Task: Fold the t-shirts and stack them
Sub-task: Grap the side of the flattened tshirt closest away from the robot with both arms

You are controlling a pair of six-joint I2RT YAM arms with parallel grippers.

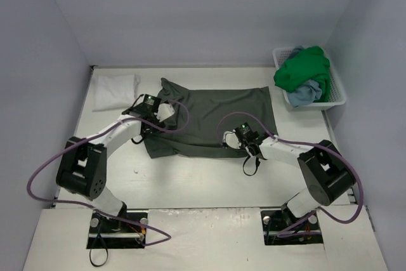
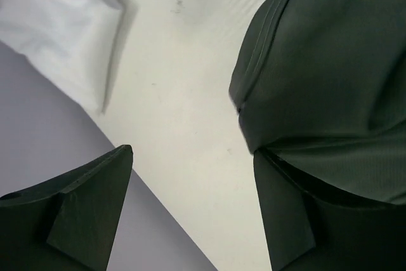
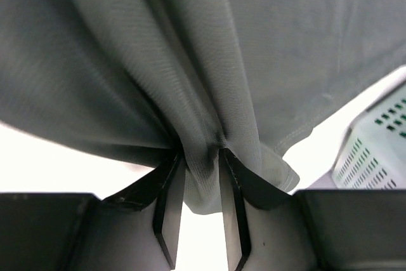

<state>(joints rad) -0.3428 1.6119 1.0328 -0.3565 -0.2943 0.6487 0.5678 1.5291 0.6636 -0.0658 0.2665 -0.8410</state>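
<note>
Jaws of the left gripper (image 2: 190, 153) gape wide and empty; the right gripper (image 3: 202, 153) has its jaws close together on a pinched fold of the dark olive-grey t-shirt (image 1: 222, 115).
That shirt lies spread across the middle of the table (image 1: 190, 182), its edge just beside the left fingers (image 2: 282, 220). The white t-shirt (image 1: 116, 89) lies at the far-left corner. The green t-shirt (image 1: 304, 71) and light blue t-shirt (image 1: 304, 95) are heaped in the basket (image 1: 340, 96) at far right.
</note>
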